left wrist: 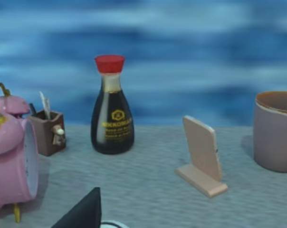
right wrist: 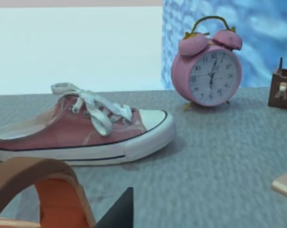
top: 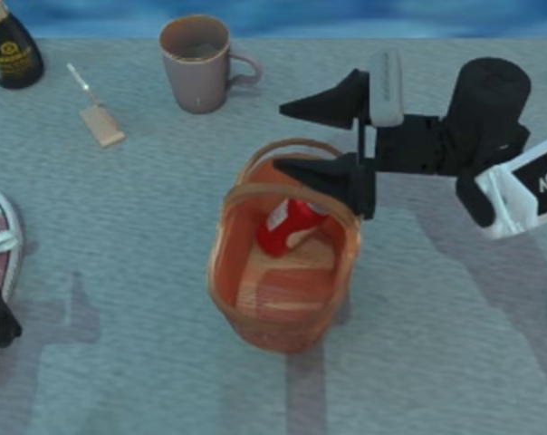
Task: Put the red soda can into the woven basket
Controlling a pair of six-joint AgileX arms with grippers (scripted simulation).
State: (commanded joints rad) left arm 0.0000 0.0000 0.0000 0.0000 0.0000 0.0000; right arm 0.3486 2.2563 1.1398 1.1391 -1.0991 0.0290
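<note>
My right gripper hangs over the far right rim of the woven basket, with the fingers spread wide and nothing between them. One finger lies over the basket rim, the other points at the table beyond it, toward the mug. The red soda can lies tilted inside the basket, in its far part, on the slatted floor, apart from my fingers. My left arm is parked at the left edge of the table, beside the pink shoe; I cannot tell how its gripper stands. At the far left corner stands the soy-sauce bottle.
</note>
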